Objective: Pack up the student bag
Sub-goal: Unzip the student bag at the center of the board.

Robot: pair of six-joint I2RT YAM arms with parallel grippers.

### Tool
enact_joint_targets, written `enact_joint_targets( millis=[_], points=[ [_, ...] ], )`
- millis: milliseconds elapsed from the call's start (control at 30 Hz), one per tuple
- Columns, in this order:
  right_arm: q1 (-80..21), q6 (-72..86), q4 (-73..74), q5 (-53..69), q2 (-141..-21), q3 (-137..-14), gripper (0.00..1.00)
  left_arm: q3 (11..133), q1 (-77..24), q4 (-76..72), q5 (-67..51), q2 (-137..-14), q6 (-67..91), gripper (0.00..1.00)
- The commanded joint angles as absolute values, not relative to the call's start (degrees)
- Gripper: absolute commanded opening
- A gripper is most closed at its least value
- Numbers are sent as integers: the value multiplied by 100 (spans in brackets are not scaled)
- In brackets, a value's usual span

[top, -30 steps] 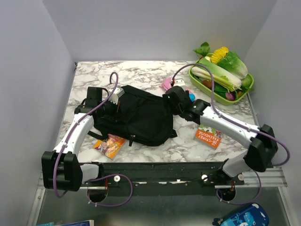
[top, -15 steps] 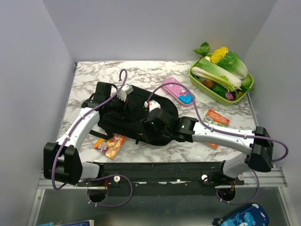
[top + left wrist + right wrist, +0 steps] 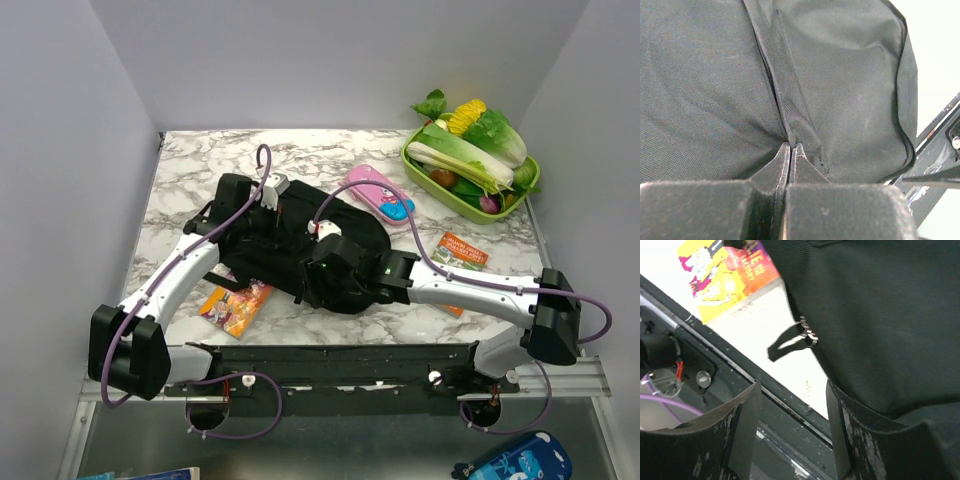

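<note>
Top external view counts 1 student bag (image 3: 295, 225), black and slumped flat near the middle of the marble table (image 3: 200, 160), with 2 arms reaching onto it from the near edge. Around it lie 2 printed books: 1 orange-and-yellow booklet (image 3: 235, 305) touching the bag's near-left edge, and 1 orange book (image 3: 458, 255) to the right, partly covered by the right forearm. 1 pink pencil case (image 3: 380, 195) sits just beyond the bag's far-right corner. 1 green tray (image 3: 530, 183) heaped with vegetables (image 3: 470, 150) occupies the far-right corner, well apart from the bag. 1 blue pouch (image 3: 515, 460) shows below the table's near edge.

On the left wrist camera, the left gripper (image 3: 791, 147) has its 2 fingers pressed together, tips against a raised seam fold of the bag; whether cloth is caught between them cannot be told. On the right wrist camera, the right gripper (image 3: 792, 385) stands spread at the bag's near edge, 1 zipper pull (image 3: 792, 340) lying just past its fingertips, untouched.
</note>
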State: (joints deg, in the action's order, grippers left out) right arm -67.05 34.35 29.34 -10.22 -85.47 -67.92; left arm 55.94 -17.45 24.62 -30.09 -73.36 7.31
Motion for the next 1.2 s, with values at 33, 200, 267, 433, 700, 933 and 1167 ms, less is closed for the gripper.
enact_joint_targets(
  millis=[33, 200, 267, 433, 700, 933, 1167],
  points=[
    [-6759, 3410, 2812, -202, -8701, -6724, 63, 5712, -1942, 2179, -2462, -7312, 1029, 0],
    [-6741, 3349, 2953, -150, -9025, -6303, 62, 5932, -1855, 2206, -2373, -7137, 1063, 0],
    [-6733, 3392, 3041, -631, -9131, -6179, 62, 5985, -1837, 2267, -2399, -7084, 1046, 0],
    [-6163, 3436, 2734, -1238, -9114, -5827, 57, 5977, -1627, 2443, -2373, -6856, 836, 0],
    [-5722, 2971, 2488, -1512, -8974, -6144, 53, 5450, -1494, 2628, -2364, -6522, 404, 0],
    [-5774, 3418, 1512, -677, -8420, -5537, 43, 5107, -1616, 2488, -3128, -6916, 545, 0],
    [-5845, 3656, 583, -870, -7647, -4738, 48, 5142, -1740, 2514, -3146, -7242, 597, 0]
  ],
)
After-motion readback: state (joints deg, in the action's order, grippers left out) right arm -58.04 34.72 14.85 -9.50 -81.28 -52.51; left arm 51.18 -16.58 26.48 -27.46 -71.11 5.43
